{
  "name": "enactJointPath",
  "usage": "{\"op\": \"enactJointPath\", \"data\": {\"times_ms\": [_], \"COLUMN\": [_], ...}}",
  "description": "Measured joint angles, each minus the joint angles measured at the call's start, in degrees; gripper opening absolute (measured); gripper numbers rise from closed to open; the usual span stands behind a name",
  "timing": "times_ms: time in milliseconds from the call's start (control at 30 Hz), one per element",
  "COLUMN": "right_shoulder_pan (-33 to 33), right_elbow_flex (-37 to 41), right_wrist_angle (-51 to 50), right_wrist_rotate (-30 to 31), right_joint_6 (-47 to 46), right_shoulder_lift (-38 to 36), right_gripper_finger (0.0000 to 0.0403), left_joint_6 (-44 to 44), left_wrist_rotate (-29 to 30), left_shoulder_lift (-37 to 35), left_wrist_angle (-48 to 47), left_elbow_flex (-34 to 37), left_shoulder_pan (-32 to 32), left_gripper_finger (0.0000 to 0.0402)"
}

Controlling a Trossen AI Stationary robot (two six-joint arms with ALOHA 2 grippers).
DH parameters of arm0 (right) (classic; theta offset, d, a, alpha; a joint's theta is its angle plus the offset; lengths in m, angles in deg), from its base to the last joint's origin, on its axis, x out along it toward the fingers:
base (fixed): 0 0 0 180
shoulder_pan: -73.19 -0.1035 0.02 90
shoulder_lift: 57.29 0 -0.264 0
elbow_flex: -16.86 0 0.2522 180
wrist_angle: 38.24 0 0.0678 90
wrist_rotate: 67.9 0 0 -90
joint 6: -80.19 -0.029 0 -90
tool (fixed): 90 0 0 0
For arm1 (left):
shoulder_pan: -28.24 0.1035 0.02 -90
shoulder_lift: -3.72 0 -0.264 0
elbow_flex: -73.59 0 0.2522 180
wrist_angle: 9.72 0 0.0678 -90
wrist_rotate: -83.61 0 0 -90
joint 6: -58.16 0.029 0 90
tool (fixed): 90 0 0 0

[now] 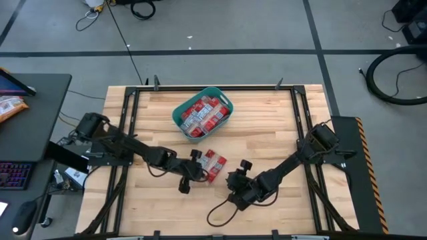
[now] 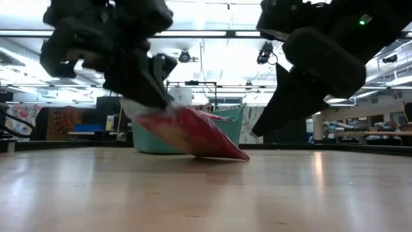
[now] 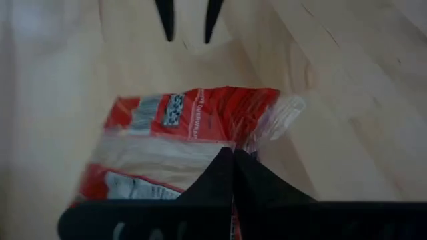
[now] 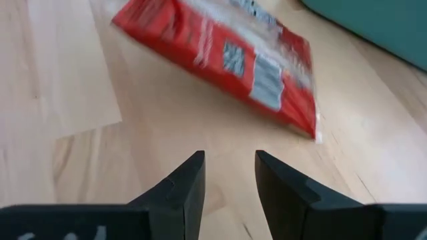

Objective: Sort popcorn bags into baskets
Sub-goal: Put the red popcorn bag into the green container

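One red popcorn bag (image 1: 215, 164) lies partly raised on the wooden table, just on the near side of the teal basket (image 1: 179, 115). That basket holds several more red packets (image 1: 203, 115). My left gripper (image 1: 201, 167) is shut on the bag's left end. In the left wrist view the bag (image 3: 193, 123) stretches away from the shut fingers (image 3: 220, 175). My right gripper (image 1: 233, 178) is open and sits a short way right of and nearer than the bag, touching nothing. The right wrist view shows the bag (image 4: 227, 57) ahead of the open gripper (image 4: 230, 163). My left gripper pinches the bag between its two fingers at one end edge (image 3: 230, 143). It comes slanting down from the table's left. In the low view the bag (image 2: 190, 132) tilts down away from the gripper. Its held end is raised and its far corner (image 2: 242, 156) rests on the table.
The basket (image 2: 149, 140) stands behind the bag in the low view, near the table's far edge. A black cable loop (image 1: 223, 212) hangs from the right arm. Bare wood stretches to the right (image 1: 280, 120) and near left (image 1: 143, 207).
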Motion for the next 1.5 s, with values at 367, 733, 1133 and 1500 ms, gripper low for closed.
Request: {"op": "enactJointPath", "data": {"times_ms": [367, 733, 1133, 1500], "right_shoulder_pan": [-1.2, -1.2, -1.2, -1.2], "right_elbow_flex": [0.0, 0.0, 0.0, 0.0], "right_wrist_angle": [-0.8, -0.9, -0.9, -0.6], "right_wrist_rotate": [3.5, 4.0, 4.4, 5.1], "right_joint_6": [-1.3, -1.3, -0.7, 0.2], "right_shoulder_lift": [0.0, 0.0, 0.0, 0.0], "right_gripper_finger": [0.0134, 0.0134, 0.0134, 0.0134], "left_joint_6": [9.1, 20.8, 33.1, 40.7], "left_wrist_rotate": [3.0, 8.0, 9.4, -3.6], "left_shoulder_lift": [-8.2, -9.8, -9.8, -7.7], "left_wrist_angle": [-6.3, -6.2, -6.5, -10.4], "left_elbow_flex": [-5.4, -11.5, -13.0, -12.9], "left_shoulder_pan": [3.4, 9.8, 23.3, 41.8], "left_gripper_finger": [0.0005, 0.0004, 0.0004, 0.0015]}}
